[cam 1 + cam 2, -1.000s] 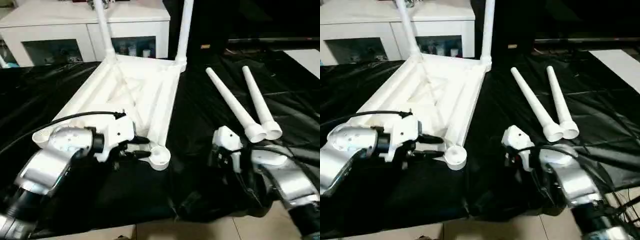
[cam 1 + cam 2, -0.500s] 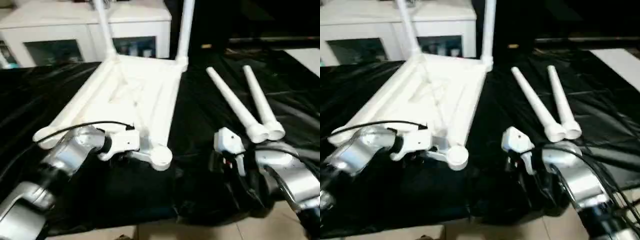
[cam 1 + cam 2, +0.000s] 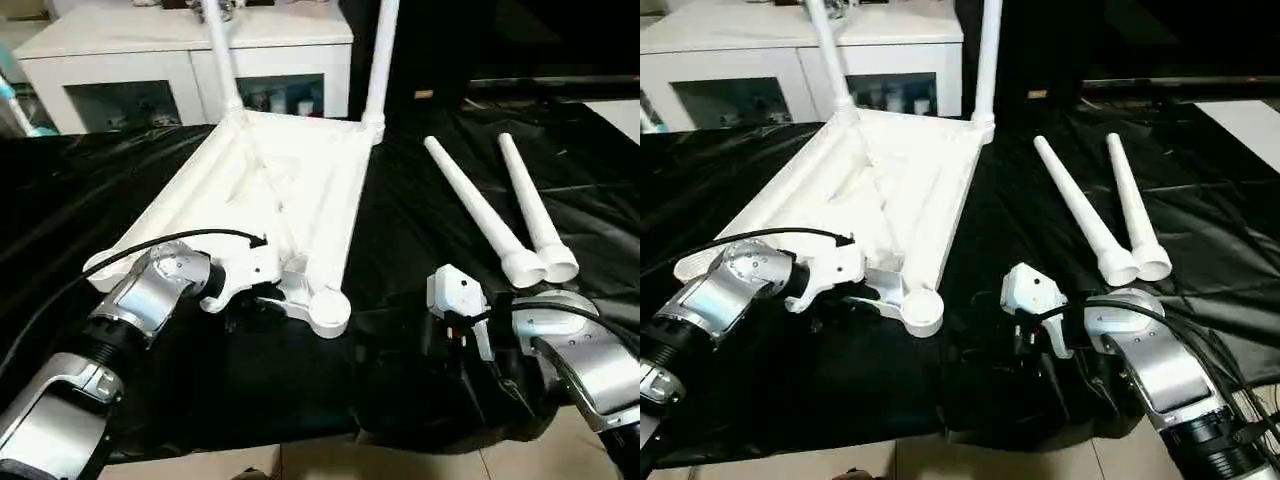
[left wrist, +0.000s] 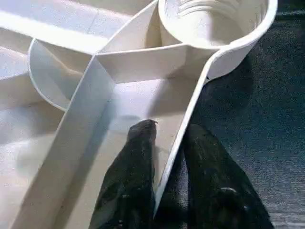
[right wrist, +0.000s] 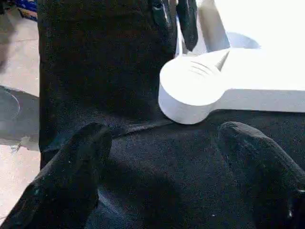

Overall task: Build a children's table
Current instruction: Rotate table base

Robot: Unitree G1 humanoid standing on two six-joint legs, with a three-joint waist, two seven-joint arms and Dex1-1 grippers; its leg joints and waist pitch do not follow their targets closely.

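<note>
The children's table lies upside down, its white top (image 3: 270, 190) on the black sheet. Two legs (image 3: 222, 60) (image 3: 380, 60) stand in its far corner sockets. Two loose legs (image 3: 470, 210) (image 3: 530, 205) lie side by side to the right. My left gripper (image 4: 169, 129) is shut on the top's near rim, one finger inside and one outside, just short of the empty near-right socket (image 3: 328, 312). My right gripper (image 5: 164, 138) stands open above the sheet, a short way right of that socket (image 5: 190, 90), with nothing between its fingers.
A big table under a crinkled black sheet (image 3: 60, 200) carries everything. A white glass-door cabinet (image 3: 150, 40) stands behind it. Light floor tiles (image 3: 400, 460) show past the near edge. A black cable (image 3: 150, 245) loops over my left wrist.
My left arm has stretched forward and its fingers have narrowed onto the near rim by the socket. The right arm has hardly moved. The camera has shifted a little.
</note>
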